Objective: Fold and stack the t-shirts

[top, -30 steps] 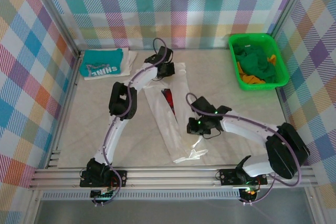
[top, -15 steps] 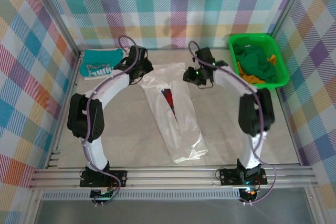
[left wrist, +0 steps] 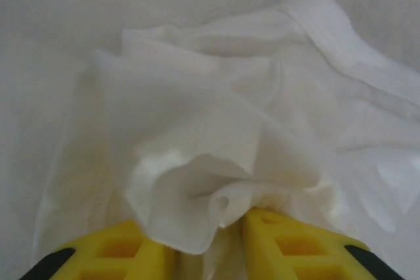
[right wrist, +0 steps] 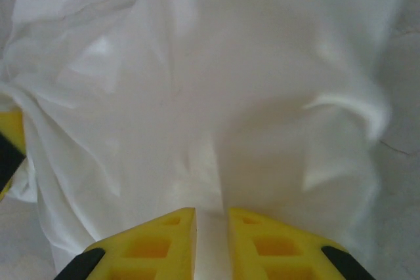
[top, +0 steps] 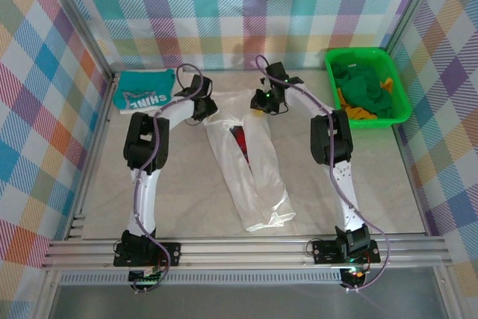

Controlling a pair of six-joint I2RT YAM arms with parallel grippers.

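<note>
White tee (top: 250, 169): centre, a long narrow strip running near to far.
Left claw (top: 203, 107): part open at the far-left corner, cloth bunched between its fingers.
Right claw (top: 263, 101): narrow, nipping the far-right corner; a paired grip would probably serve to fold the far end nearwards.
Teal tee (top: 146, 89): folded, far left; likely stack base.
Basket (top: 371, 122): far right.

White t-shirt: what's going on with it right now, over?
Left pincer part open at white t-shirt, right pincer clamped on it, far end. Teal t-shirt folded, far left. Green basket far right, clear of both.
</note>
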